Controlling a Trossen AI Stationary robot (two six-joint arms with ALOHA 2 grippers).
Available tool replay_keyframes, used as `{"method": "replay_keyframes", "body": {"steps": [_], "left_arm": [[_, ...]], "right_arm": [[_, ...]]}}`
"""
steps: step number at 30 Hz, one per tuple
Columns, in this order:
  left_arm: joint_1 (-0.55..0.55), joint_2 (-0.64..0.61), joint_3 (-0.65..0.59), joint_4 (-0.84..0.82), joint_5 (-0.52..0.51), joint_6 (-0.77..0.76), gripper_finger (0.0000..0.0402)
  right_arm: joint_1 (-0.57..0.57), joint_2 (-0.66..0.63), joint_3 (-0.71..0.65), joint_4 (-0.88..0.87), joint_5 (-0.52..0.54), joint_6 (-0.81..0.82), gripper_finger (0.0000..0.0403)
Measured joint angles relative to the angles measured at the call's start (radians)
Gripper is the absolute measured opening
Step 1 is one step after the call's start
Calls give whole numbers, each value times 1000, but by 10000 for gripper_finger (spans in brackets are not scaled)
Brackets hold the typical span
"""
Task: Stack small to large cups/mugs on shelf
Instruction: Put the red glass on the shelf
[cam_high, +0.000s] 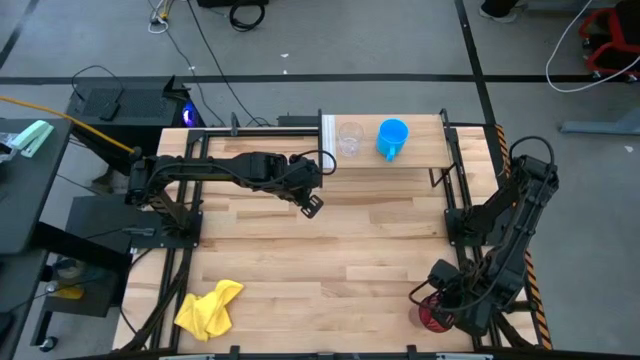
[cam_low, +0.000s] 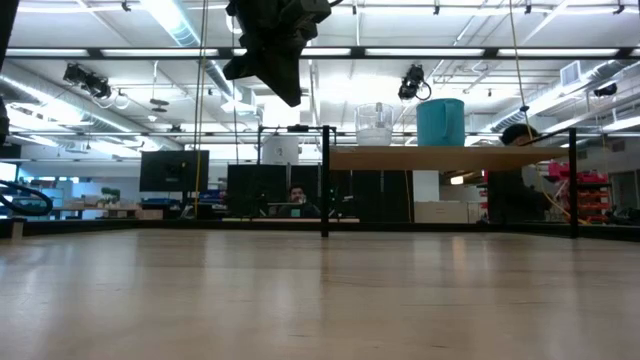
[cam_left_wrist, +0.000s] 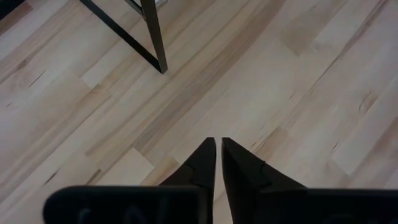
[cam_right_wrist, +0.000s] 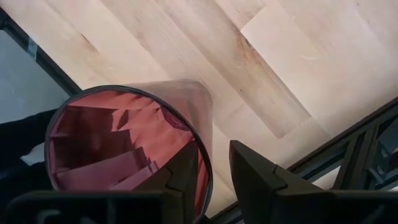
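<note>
The clear plastic cup (cam_high: 349, 138) and the blue mug (cam_high: 392, 138) stand side by side on the wooden shelf (cam_high: 425, 155) at the table's far side; both also show in the low view, the cup (cam_low: 375, 125) left of the mug (cam_low: 440, 122). The dark red tumbler (cam_high: 432, 315) stands upright at the table's near right corner. My right gripper (cam_right_wrist: 214, 152) is open over its rim, one finger inside the tumbler (cam_right_wrist: 124, 143) and one outside. My left gripper (cam_high: 312, 205) is shut and empty, raised above the table in front of the shelf's left end. My right gripper straddles the tumbler's rim wall (cam_right_wrist: 208, 168) from above, pointing down. Table shows between the wall and the outer finger (cam_right_wrist: 249, 168), so that finger is clear of it. Whether the inner finger (cam_right_wrist: 183, 171) touches the wall, I cannot tell.
A yellow cloth (cam_high: 208, 308) lies at the table's near left corner. The shelf's black upright (cam_left_wrist: 155, 37) stands just beyond my left gripper. Black frame rails (cam_right_wrist: 348, 155) run along the table's right edge beside the tumbler. A person (cam_low: 297, 197) sits in the room beyond the table.
</note>
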Motion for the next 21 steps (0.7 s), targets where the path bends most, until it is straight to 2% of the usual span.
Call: {"method": "replay_keyframes", "body": {"steps": [7,14,21], "left_arm": [[0,0,0,0,0,-5,23],[0,0,0,1,-19,-3,30],[0,0,0,2,-37,-2,31]], "right_arm": [[-2,1,0,-24,0,3,82],[-14,0,1,-40,4,0,12],[-40,-5,1,-42,-3,-38,7]]}}
